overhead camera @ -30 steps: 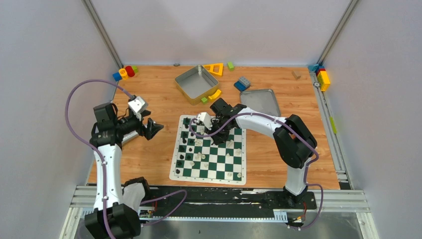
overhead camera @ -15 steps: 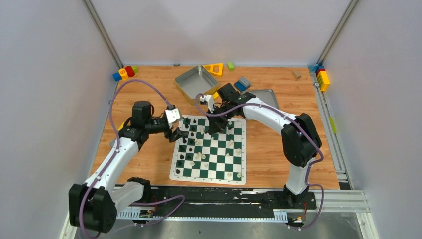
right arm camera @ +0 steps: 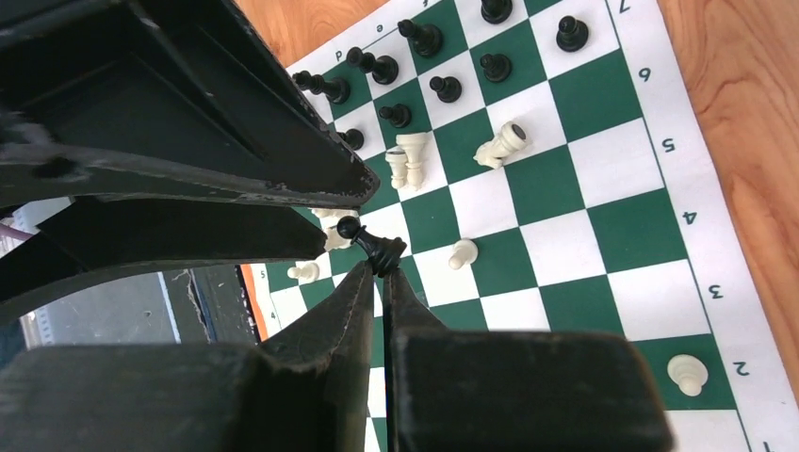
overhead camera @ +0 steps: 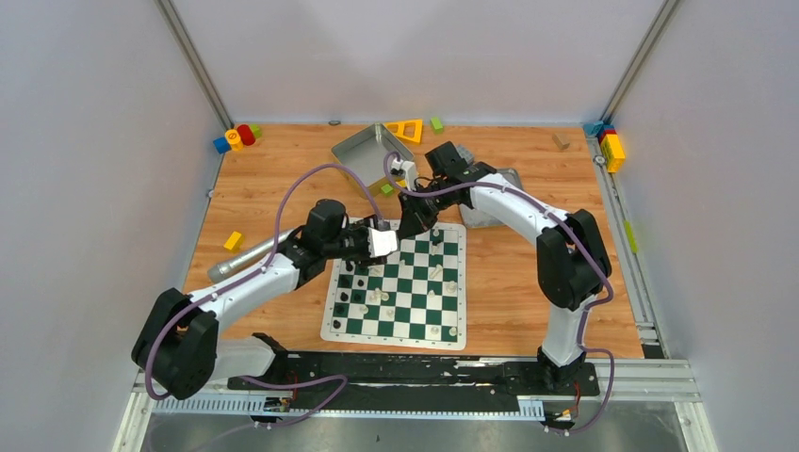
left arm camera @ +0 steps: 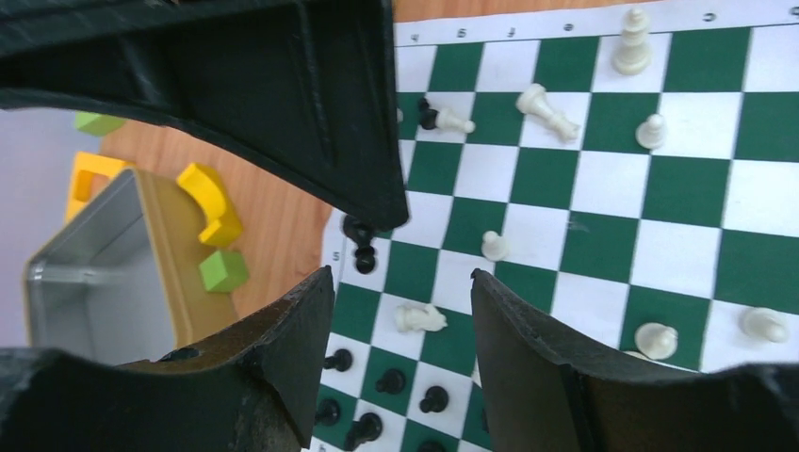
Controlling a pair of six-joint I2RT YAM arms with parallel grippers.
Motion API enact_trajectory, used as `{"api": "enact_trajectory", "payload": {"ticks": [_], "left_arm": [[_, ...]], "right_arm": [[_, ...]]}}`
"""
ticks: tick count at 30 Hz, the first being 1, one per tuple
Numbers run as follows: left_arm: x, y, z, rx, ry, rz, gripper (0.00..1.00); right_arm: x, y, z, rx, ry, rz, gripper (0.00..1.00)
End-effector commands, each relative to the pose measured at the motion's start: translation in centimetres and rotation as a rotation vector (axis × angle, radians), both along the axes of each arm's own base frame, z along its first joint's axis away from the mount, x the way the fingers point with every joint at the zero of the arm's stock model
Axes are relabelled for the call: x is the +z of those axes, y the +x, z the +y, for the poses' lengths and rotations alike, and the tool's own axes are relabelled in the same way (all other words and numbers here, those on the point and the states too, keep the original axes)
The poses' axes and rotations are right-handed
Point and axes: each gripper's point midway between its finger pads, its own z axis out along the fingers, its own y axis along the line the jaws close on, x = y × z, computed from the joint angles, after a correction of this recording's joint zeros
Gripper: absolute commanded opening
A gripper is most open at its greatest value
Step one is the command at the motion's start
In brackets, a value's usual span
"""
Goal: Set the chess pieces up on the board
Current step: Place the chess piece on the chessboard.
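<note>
Two robot arms are meeting over the far edge of the chessboard [overhead camera: 391, 336], which is lying flat on the wooden table [overhead camera: 273, 179] just ahead of their bases. The right gripper [right arm camera: 379, 269] is pinching a black pawn [right arm camera: 369, 243] between its pressed-together fingertips and holding it tilted over the squares near the board's far edge; the pawn is clear of the board. The left gripper [left arm camera: 400, 275] is hanging close beside it with its jaws spread and nothing between them, while a toppled white piece [left arm camera: 419, 318] is lying on the board below the gap. Most of the black pieces [right arm camera: 443, 88] are crowding the board's left side, and the white pieces [left arm camera: 650, 130] are sitting scattered across the other squares, some upright and some on their sides. Beyond the far left corner a metal tray [left arm camera: 94, 301] is resting on the table, with a yellow block [left arm camera: 212, 202] and a green block [left arm camera: 223, 270] lying just beside its wall.
</note>
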Motion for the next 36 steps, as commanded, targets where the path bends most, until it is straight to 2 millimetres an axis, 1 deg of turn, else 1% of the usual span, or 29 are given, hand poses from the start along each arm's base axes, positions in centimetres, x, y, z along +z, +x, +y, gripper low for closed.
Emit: {"api": "enact_trajectory", "payload": {"ticks": [1, 5, 9, 13, 19, 25, 32, 36], "left_arm": [[2.9, 2.4, -0.5, 0.060, -0.027, -0.170, 0.62], [3.1, 2.9, -0.4, 0.081, -0.017, -0.190, 0.60], [3.1, 2.4, -0.7, 0.052, -0.013, -0.187, 0.55], [2.6, 1.8, -1.0, 0.021, 0.006, -0.173, 0.49], [2.6, 1.5, -1.3, 0.007, 0.012, -0.168, 0.46], [2.8, 1.6, -1.6, 0.004, 0.007, -0.165, 0.41], [2.9, 1.8, -2.0, -0.002, 0.008, -0.165, 0.37], [2.8, 1.8, -2.0, -0.004, 0.016, -0.158, 0.31]], "right_arm": [[0.9, 0.3, 0.9, 0.014, 0.049, 0.006, 0.00], [0.9, 0.2, 1.0, 0.019, 0.053, 0.011, 0.00], [0.9, 0.3, 1.0, 0.018, 0.053, 0.011, 0.00], [1.0, 0.3, 1.1, 0.019, 0.056, 0.015, 0.00], [1.1, 0.3, 1.2, 0.021, 0.060, 0.020, 0.00], [1.2, 0.2, 1.3, 0.026, 0.065, 0.023, 0.00], [1.2, 0.1, 1.3, 0.030, 0.067, 0.026, 0.00], [1.2, 0.1, 1.2, 0.031, 0.068, 0.026, 0.00]]}}
